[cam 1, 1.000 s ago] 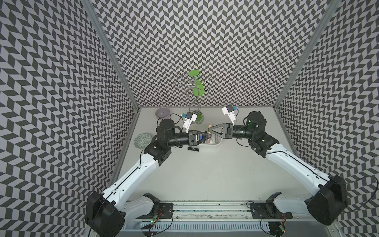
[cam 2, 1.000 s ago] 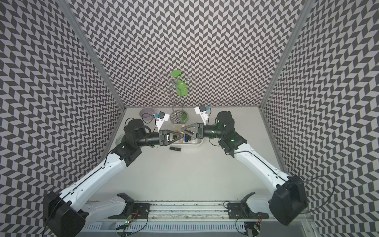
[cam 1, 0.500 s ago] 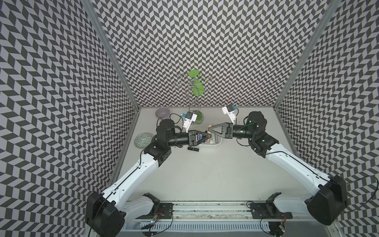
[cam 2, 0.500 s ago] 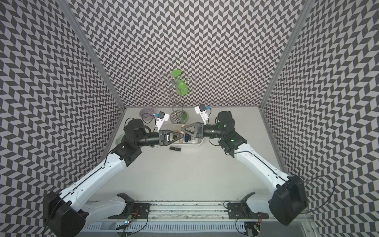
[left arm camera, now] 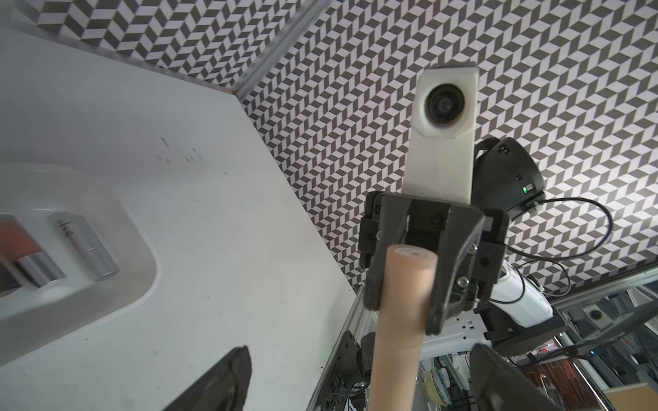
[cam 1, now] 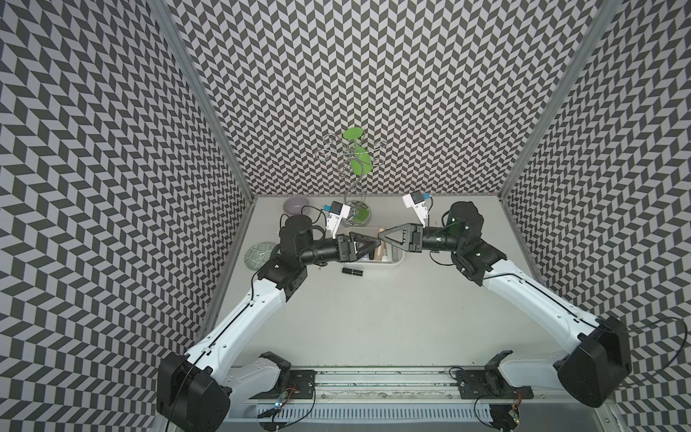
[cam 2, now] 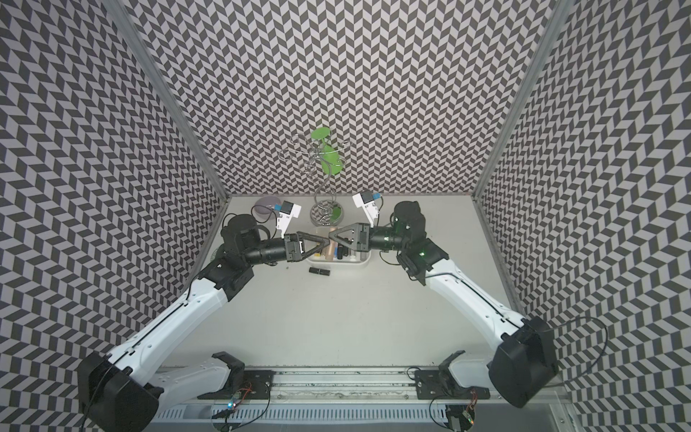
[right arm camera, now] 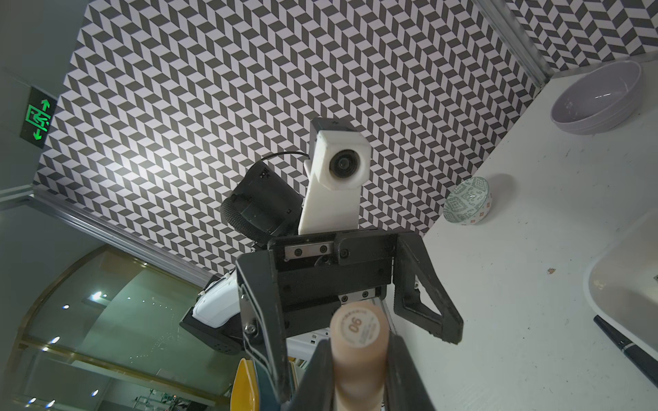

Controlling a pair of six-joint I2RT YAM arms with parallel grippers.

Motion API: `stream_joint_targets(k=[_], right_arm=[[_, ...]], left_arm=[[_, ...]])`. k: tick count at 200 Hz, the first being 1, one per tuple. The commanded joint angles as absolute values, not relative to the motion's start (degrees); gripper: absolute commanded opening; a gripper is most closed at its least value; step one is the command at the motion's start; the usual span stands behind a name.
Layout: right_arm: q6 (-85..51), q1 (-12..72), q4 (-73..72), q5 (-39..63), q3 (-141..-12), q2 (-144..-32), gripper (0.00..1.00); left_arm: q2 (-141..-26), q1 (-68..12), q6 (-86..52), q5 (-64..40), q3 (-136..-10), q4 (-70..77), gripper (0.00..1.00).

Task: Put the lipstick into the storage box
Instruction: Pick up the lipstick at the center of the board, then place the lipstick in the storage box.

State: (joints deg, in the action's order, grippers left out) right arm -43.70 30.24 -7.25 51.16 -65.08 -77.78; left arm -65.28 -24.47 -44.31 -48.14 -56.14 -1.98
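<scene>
The left gripper (cam 1: 375, 245) has let go! A moment ago it was clamped shut. Now it stands spread wide on either side of the peach lipstick (left arm camera: 402, 320), touching it nowhere that I can see. The right gripper (cam 1: 382, 236) carries the tube alone, pinching its other end. That looks like a completed handover. The lipstick hangs in the air between the two grippers, and the white storage box (left arm camera: 142, 256) lies directly beneath them. It isn't in the box yet. My guess is that the left gripper needs to back away before the right one can lower the tube and release it.

Now the count:
- **Grippers:** two.
- **Storage box:** one, and past the grippers it shows a tan tube (cam 2: 329, 253), a black tube (cam 2: 340, 253) and a silver tube (cam 2: 362, 255). There may be more hidden underneath.
- **Loose lipstick:** one black lipstick (cam 1: 352, 271) lies on the worktop (cam 1: 374, 318), just outside the box, below the left gripper on the robot's side.
- **Behind the left gripper:** one lilac bowl (right arm camera: 598, 103), one green-patterned dish (right arm camera: 467, 206) and one wire stand (cam 1: 355, 216).
</scene>
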Motion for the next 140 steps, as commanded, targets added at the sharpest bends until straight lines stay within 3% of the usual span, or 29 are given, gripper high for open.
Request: stream_joint_targets(k=[1,50,109,140], right_arm=[[-37.8,28.1,-1.1,47.8,-69.3,-81.9,0.19],[-25.3,26.0,17.1,36.6,-81.2,-96.7,0.19],[-16.8,25.7,32.3,26.8,-96.5,-115.5,0.17],[-15.2,25.6,34.8,20.6,-98.3,-119.5,0.17]], left_arm=[[-64.0,-23.5,-36.5,-39.4,-61.2,-15.6,0.99],[-64.6,-21.5,-28.9,-22.4,-64.4,-36.9,0.99],[-62.3,-20.7,-28.3,-22.1,-60.1,-38.8,0.99],[-62.4,-20.6,-27.3,-22.1,-59.4,-39.4,0.99]])
